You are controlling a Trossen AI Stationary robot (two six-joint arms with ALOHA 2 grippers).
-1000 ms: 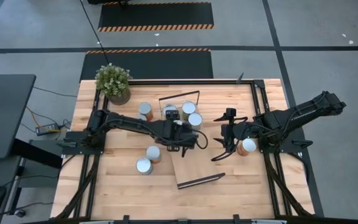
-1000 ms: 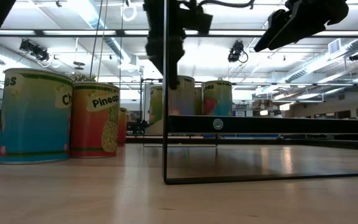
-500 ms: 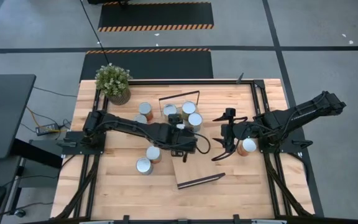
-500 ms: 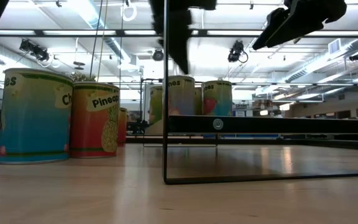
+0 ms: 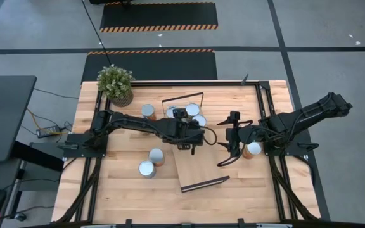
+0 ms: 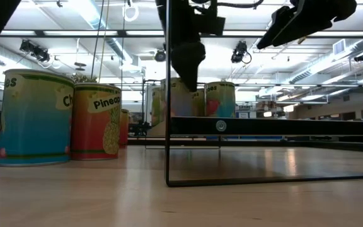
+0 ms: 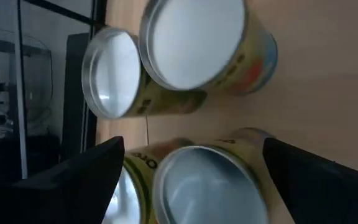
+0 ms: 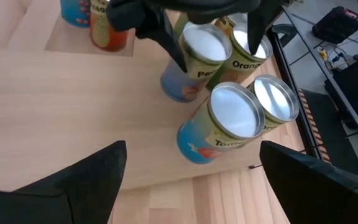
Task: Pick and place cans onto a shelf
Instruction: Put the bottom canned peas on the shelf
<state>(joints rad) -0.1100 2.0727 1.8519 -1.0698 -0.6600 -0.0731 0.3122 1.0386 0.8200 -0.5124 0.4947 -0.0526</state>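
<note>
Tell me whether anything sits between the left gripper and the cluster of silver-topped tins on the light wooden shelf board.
Nothing visible does. The left gripper hangs open directly over the silver-topped tins standing close together on the light wooden shelf board, its dark fingers either side of one tin's lid, with only air between.

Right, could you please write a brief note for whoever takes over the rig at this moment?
Left end effector: open, straddling the top of one can in the group on the shelf.
Right end effector: open, empty, hovering by the shelf's edge.
Done: four cans stand at the shelf's far wire-frame end.
Left: four on the table: one near the plant, two together, one under the right arm.
</note>
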